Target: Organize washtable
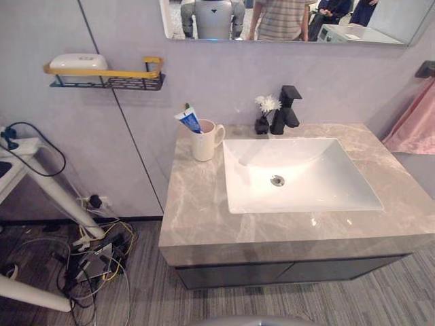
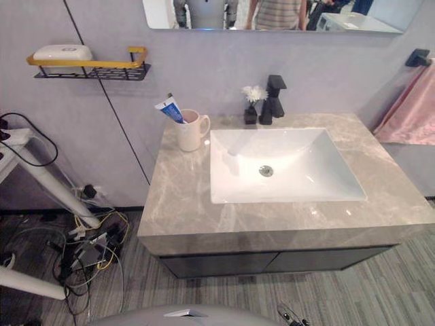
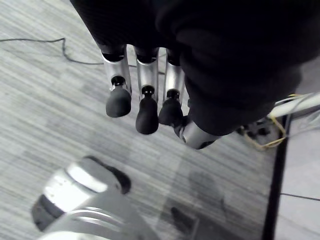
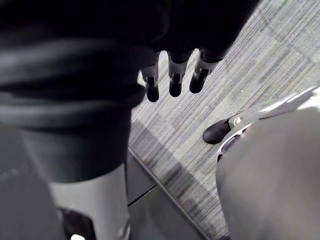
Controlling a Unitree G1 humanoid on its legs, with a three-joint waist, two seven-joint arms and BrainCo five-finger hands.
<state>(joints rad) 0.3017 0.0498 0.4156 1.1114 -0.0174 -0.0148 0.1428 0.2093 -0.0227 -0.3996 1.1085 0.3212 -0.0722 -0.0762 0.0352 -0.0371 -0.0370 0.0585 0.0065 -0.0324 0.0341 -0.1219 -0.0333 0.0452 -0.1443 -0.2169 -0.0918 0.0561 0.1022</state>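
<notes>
The left hand (image 3: 147,82) hung with its fingers relaxed and slack, holding nothing, above the grey striped carpet floor (image 3: 50,100). The right hand (image 4: 175,77) hung likewise, fingers straight and empty. Ahead stood the grey marble washtable (image 1: 197,210) with a white rectangular sink (image 1: 326,187) set in it. At its back left corner a white ceramic mug (image 1: 204,144) held a blue-and-white toothpaste tube (image 1: 189,120). Behind the sink, a small black vase with a white flower (image 1: 263,117) stood just beside the black faucet (image 1: 288,109).
</notes>
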